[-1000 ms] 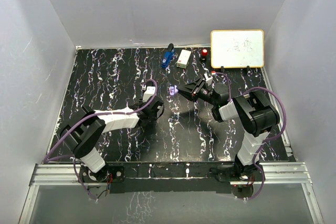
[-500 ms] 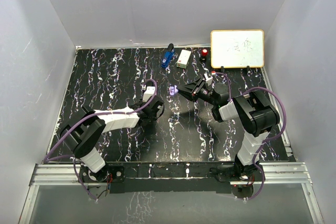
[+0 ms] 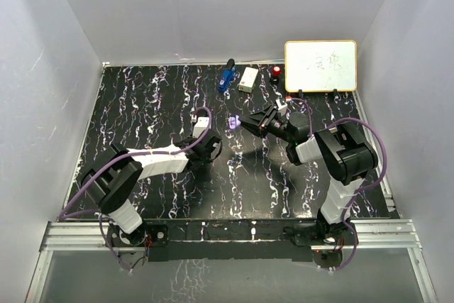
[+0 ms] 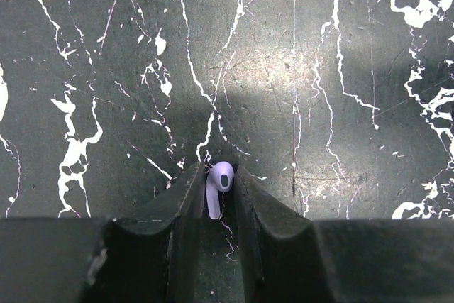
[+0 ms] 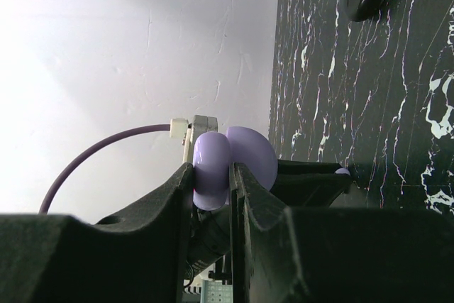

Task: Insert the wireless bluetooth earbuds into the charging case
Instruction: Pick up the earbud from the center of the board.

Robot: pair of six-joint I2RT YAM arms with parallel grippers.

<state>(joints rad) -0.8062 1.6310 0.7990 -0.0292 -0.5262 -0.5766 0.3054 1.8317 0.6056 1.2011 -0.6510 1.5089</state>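
Marbled black table (image 3: pixel 142 104): left pincer (image 4: pixel 218 169) low, clamping lilac earbud (image 4: pixel 221 179); right pincer (image 5: pixel 211 168) (rolled sideways) grips charging case (image 5: pixel 252 154).

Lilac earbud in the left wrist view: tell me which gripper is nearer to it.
Left. The left gripper pinches the lilac earbud between its jaws, on the table. The right gripper is apart, farther back and right, holding the lilac case.
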